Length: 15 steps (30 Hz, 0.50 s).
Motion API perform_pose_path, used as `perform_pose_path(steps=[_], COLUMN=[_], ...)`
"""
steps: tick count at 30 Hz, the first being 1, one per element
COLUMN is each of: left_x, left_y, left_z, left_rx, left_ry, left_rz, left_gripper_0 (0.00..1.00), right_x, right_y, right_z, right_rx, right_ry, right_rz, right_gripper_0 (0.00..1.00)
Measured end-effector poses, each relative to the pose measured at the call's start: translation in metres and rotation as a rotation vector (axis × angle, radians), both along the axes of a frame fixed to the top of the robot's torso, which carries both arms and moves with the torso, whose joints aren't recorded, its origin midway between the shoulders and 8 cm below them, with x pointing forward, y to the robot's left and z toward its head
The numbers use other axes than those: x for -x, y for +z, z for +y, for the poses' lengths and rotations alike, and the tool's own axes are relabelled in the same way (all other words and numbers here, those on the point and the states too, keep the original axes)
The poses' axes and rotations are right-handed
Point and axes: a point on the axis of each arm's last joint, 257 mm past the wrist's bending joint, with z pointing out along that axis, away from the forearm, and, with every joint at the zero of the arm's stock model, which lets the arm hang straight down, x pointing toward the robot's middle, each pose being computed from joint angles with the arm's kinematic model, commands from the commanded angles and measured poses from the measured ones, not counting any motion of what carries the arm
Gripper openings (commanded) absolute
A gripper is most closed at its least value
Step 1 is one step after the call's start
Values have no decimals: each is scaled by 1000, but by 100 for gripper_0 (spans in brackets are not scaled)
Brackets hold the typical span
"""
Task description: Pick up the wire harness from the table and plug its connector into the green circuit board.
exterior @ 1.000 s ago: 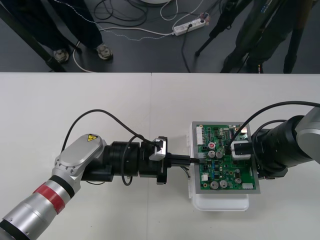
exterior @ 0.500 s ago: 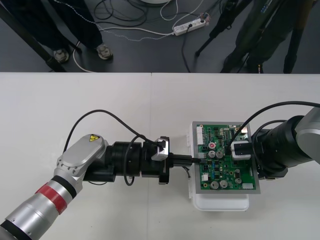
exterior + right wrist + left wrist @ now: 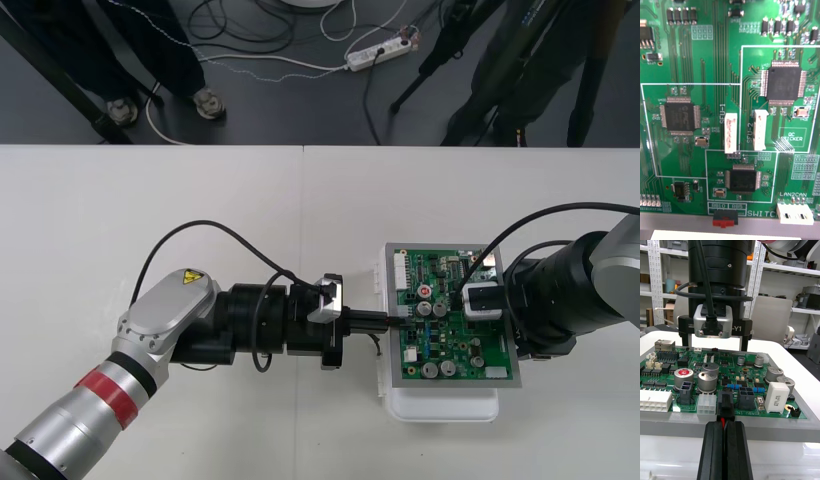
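Observation:
The green circuit board (image 3: 450,350) lies on its white base (image 3: 440,405) at the table's right. My left gripper (image 3: 392,320) reaches in level from the left to the board's left edge. In the left wrist view its fingers (image 3: 713,450) are shut on the harness's black plug (image 3: 725,404), with a red wire (image 3: 722,420) showing between them. The plug stands at the board's edge between a white connector (image 3: 707,404) and a black one (image 3: 746,393); I cannot tell whether it is seated. My right gripper (image 3: 480,300) is down just beyond the board's right edge, its two fingers (image 3: 685,341) apart.
Tall capacitors (image 3: 709,377) and a white ceramic resistor (image 3: 775,396) stand just behind the plug. The right wrist view looks straight down on chips and two white headers (image 3: 730,133). Bare table (image 3: 150,200) lies left of the board and in front of it.
My left gripper has slid a little to the right, bringing the plug closer in at the board's left edge. The right arm has not moved.

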Motion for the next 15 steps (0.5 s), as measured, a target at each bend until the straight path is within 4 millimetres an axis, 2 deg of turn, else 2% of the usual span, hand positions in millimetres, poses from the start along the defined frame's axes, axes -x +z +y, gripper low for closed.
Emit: perform_pose_path(steps=[12, 14, 15], left_x=[0, 0, 0], left_y=[0, 0, 0], left_z=[0, 0, 0], left_rx=[0, 0, 0], left_ry=[0, 0, 0], left_rz=[0, 0, 0], left_gripper_0=[0, 9, 31], right_x=[0, 0, 0], right_y=[0, 0, 0], right_z=[0, 0, 0], right_rx=[0, 0, 0], right_ry=[0, 0, 0], right_rz=[0, 0, 0], right_gripper_0=[100, 100, 100])
